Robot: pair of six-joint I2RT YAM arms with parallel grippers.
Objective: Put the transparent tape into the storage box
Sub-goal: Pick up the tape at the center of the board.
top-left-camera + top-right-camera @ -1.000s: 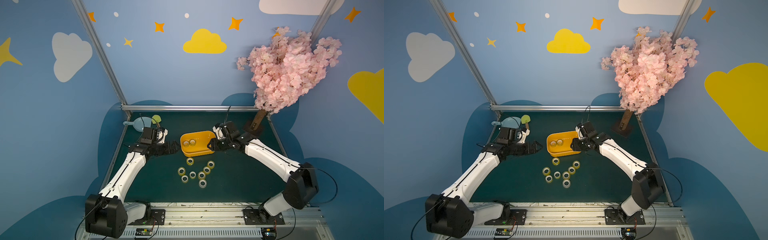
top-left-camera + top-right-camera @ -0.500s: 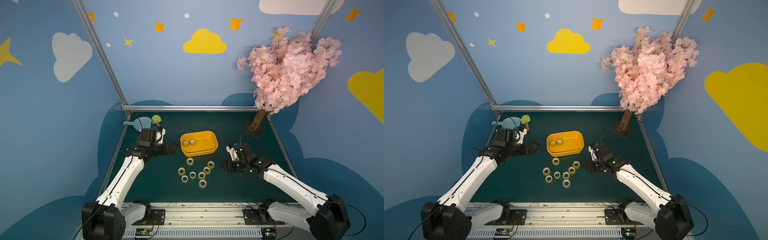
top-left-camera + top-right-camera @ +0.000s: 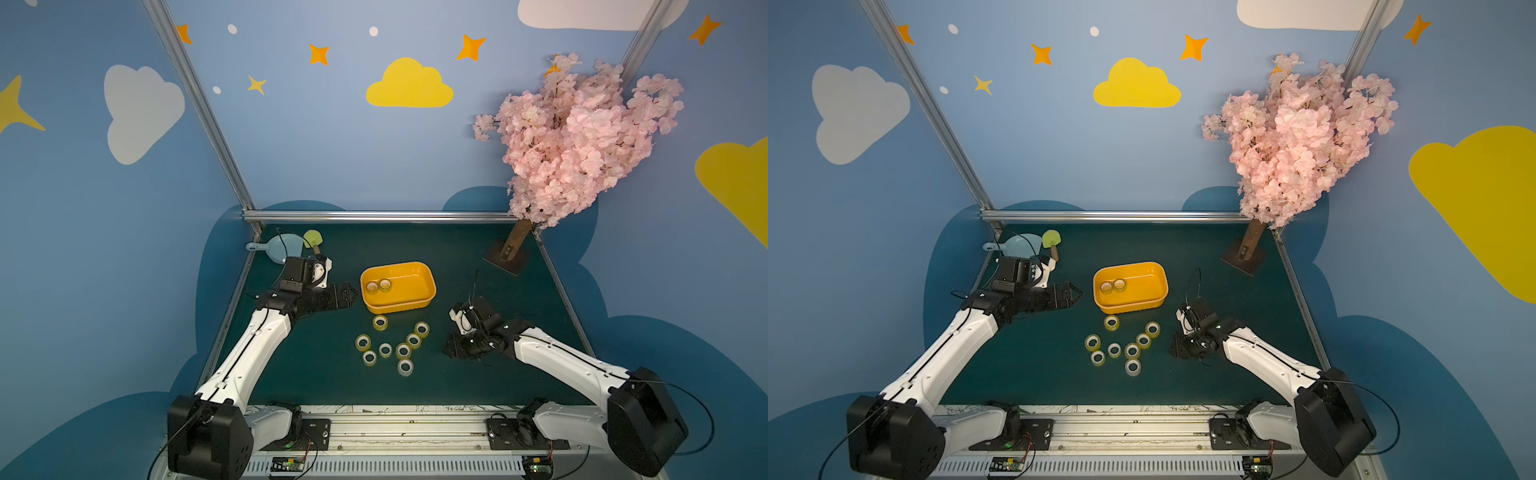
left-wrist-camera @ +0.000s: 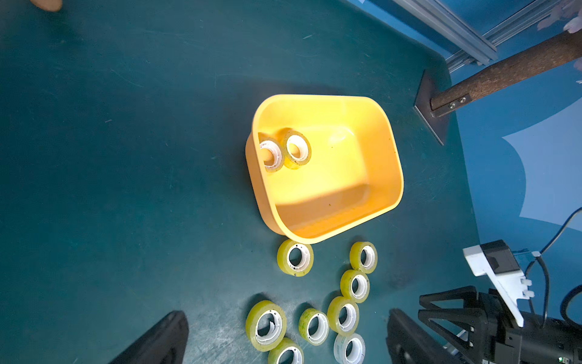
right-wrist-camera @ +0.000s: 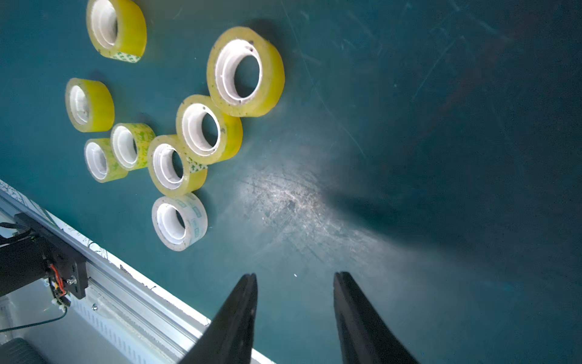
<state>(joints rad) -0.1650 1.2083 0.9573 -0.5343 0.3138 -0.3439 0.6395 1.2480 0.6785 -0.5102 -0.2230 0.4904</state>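
The orange-yellow storage box [image 3: 409, 286] [image 3: 1142, 286] [image 4: 330, 176] sits mid-mat with two transparent tape rolls [image 3: 379, 286] [image 4: 297, 149] at its left end. Several more yellowish rolls [image 3: 403, 351] [image 3: 1131, 351] [image 5: 201, 129] lie flat in front of it, and a colourless one [image 3: 405, 367] [image 5: 179, 222] lies nearest the front. My left gripper [image 3: 353, 293] [image 4: 286, 315] hovers left of the box, open and empty. My right gripper [image 3: 451, 351] [image 3: 1177, 351] [image 5: 296, 274] is low over bare mat right of the loose rolls, open with nothing between its fingers.
A pale blue dustpan [image 3: 284, 249] and a green spatula [image 3: 312, 240] lie at the back left behind my left wrist. The pink blossom tree's base [image 3: 507, 257] stands at the back right. A metal rail [image 3: 374, 428] runs along the front edge.
My right arm has pulled back from the box's right end to the mat right of the loose rolls, settling lower in the last half second. The left arm has barely moved.
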